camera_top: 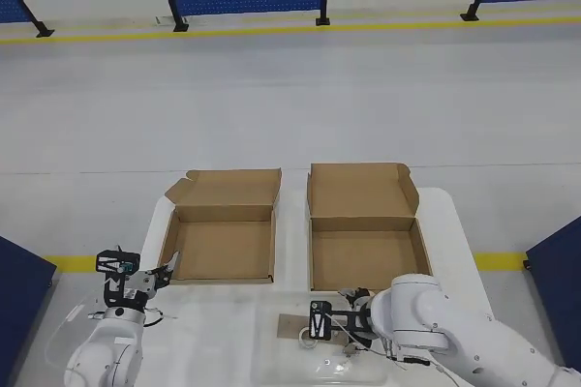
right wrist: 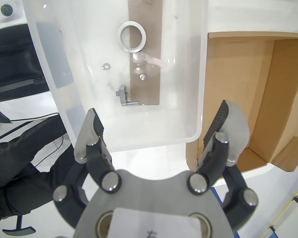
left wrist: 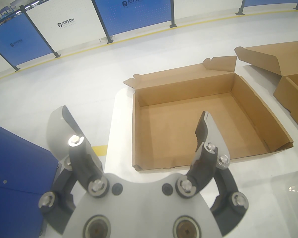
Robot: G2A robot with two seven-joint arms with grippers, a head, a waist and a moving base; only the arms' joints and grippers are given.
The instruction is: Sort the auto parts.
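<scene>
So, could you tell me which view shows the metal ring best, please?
Right wrist view: the metal ring lies plainly in the clear tub. Top view: tub small, partly under the right arm. Left wrist view faces a cardboard box.

The left box (camera_top: 223,250) and right box (camera_top: 368,259) lie side by side; before them a bin (right wrist: 202,75) holds ring (right wrist: 131,38), bracket (right wrist: 123,97), perhaps bolts (right wrist: 105,67).

White rounded arms (camera_top: 436,329) carry the left gripper (left wrist: 134,113) and right gripper (right wrist: 158,107): silver plates (right wrist: 149,194), black links (right wrist: 214,154), shiny screws (right wrist: 198,182), ribbed pads (right wrist: 216,118).
</scene>
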